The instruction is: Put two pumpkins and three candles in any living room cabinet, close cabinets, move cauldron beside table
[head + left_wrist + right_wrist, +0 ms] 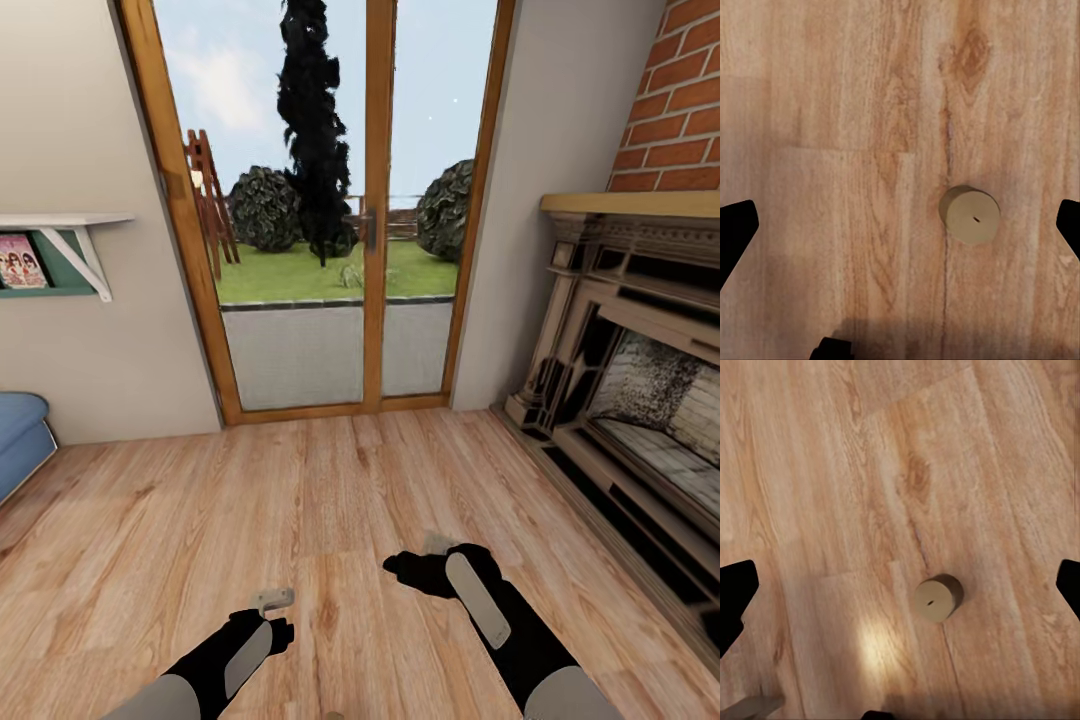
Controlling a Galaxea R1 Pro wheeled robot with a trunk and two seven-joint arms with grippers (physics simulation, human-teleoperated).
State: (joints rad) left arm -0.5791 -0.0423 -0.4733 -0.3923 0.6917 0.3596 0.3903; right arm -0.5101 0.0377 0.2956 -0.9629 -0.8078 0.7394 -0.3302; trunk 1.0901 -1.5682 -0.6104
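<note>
A short cream-beige candle [970,215] stands upright on the plank floor, below and between the wide-apart fingers of my open left gripper [900,225]. The same candle [938,598] shows on the floor under my open right gripper [900,585]. In the head view both grippers hang low over the floor, with the candle barely peeking out at the bottom edge, between the arms. Neither gripper holds anything. The pumpkins, cabinet, cauldron and table are out of view.
Glazed wooden doors [370,220] stand straight ahead. The ornate beige-and-black fireplace surround [620,380] lines the right wall under the brick chimney [680,90]. A blue sofa corner [20,430] and a wall shelf [60,250] sit at the left.
</note>
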